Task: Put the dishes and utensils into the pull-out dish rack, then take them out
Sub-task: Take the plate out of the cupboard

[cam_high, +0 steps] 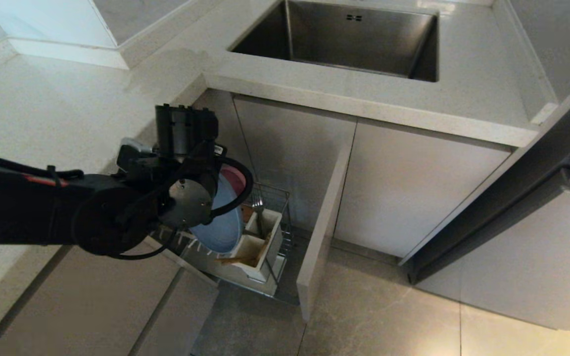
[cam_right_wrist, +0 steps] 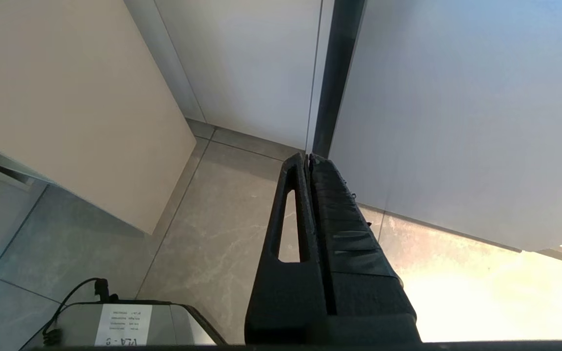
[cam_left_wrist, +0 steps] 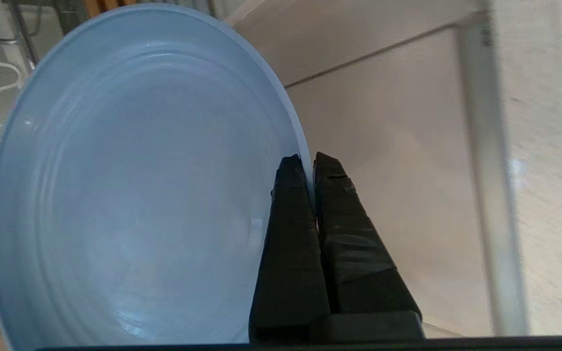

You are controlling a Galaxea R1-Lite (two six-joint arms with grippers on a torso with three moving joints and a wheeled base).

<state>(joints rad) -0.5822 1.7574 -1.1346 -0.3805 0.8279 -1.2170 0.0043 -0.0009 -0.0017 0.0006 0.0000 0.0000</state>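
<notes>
Blue plastic plate (cam_left_wrist: 134, 195) hangs on edge over the pull-out dish rack (cam_high: 277, 232), its rim pinched tight in the left claw (cam_left_wrist: 309, 163), one finger inside the rim and one outside. The pink bowl (cam_high: 233, 178) stands just behind it, and the white utensil box (cam_high: 260, 242) with its chopsticks (cam_high: 243, 258) sits beside. I cannot tell whether the plate is going in or coming out. Either way, keep it upright and in line with the slots, move slowly and clear of the bowl, and hold the pinch firm, since a rim grip can swing. The right claw (cam_right_wrist: 309, 158) is clenched on nothing, parked over the floor.
</notes>
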